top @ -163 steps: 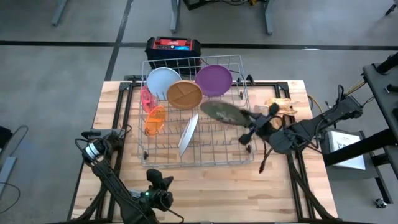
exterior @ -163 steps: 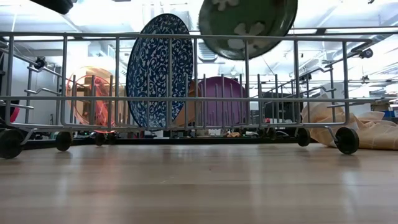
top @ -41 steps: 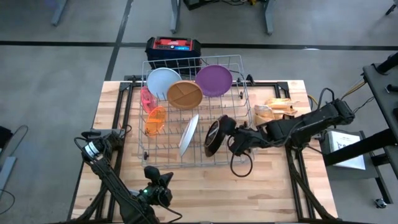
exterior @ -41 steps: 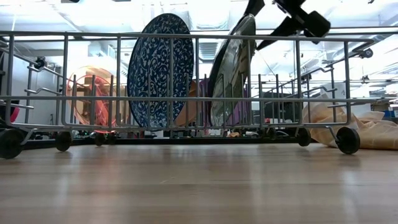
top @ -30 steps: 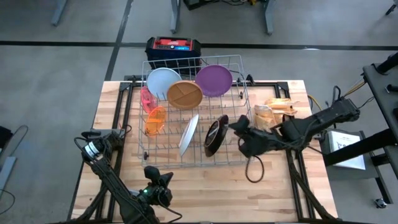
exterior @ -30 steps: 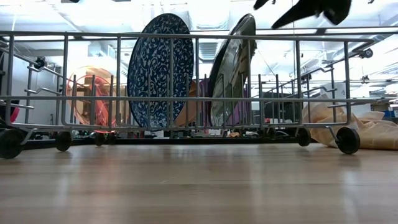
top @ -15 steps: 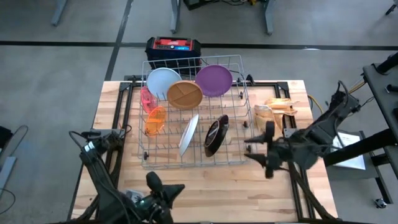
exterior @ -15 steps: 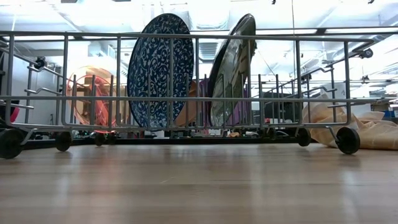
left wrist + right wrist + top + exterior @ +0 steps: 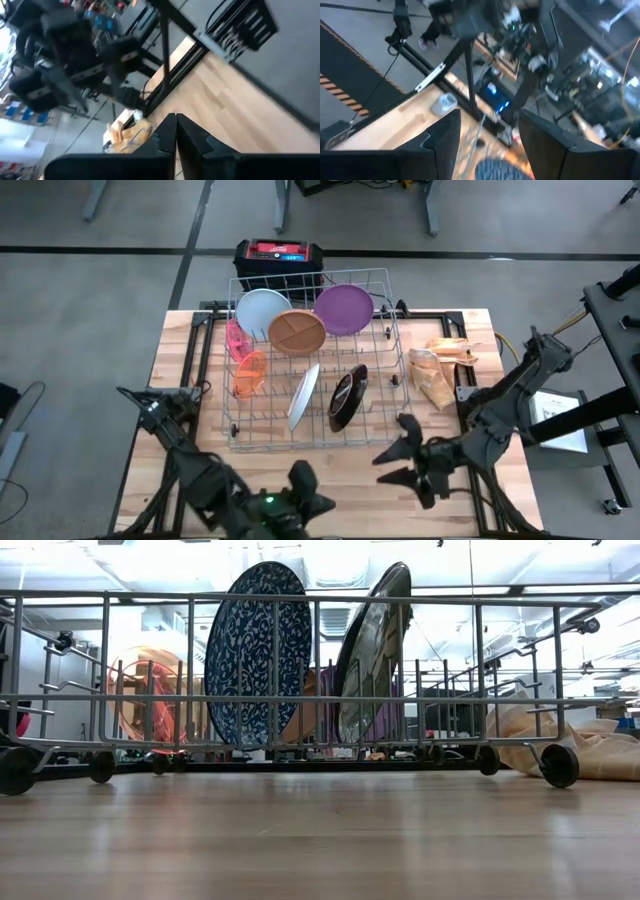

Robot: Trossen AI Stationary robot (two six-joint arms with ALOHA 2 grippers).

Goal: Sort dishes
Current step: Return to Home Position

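As the dark plate and every other dish but a small pale one stood in the wire rack, beyond both end effectors, sorting appeared nearly complete. Right end effector hung released and empty over the worktop; left end effector was clenched, empty. Only the pale dish remained to be sorted.

Dark plate racked – both arms drawn back

The dark plate, which the right gripper held flat above the rack a few seconds ago, now stands on edge inside it, just beside the blue patterned plate. The right gripper has let go of it and pulled away from the rack to the near part of the table, its fingers spread apart, and it is gone from the low view. The left gripper has shifted to the right along the table's near edge – its arm now stretches further across, fingers pressed together.
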